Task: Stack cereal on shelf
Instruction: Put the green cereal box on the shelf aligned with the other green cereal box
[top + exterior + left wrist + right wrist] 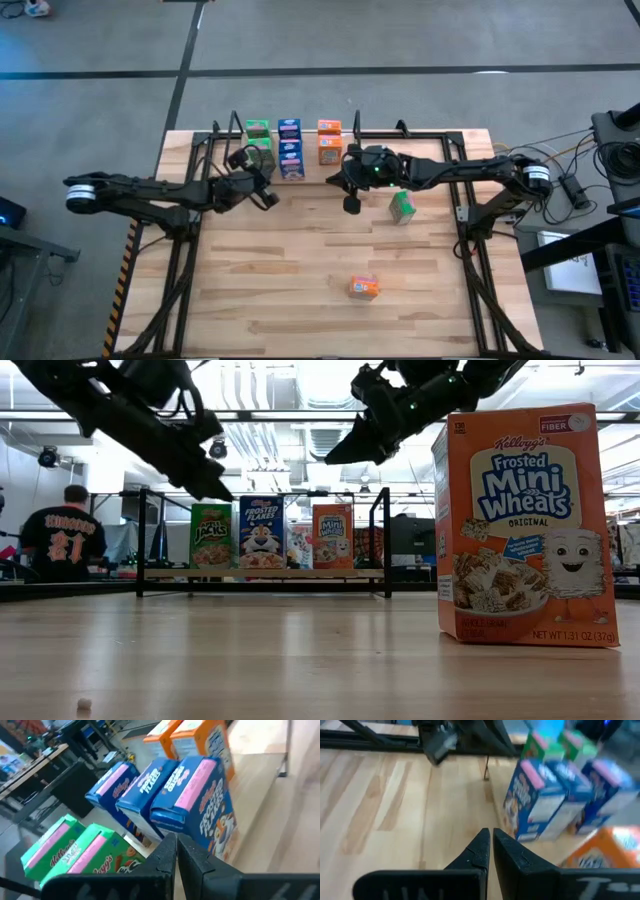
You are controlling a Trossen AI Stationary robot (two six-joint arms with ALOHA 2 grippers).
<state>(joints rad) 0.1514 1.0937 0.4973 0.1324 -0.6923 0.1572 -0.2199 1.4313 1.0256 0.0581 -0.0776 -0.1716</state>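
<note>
In the low view, the orange box (523, 525) hides the green box (401, 206).

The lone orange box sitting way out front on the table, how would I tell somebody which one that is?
Start at the light wooden table and the shelf along its far edge. Come toward the near edge: the orange Frosted Mini-Wheats cardboard box stands alone there, while the other orange boxes sit at the shelf.
</note>
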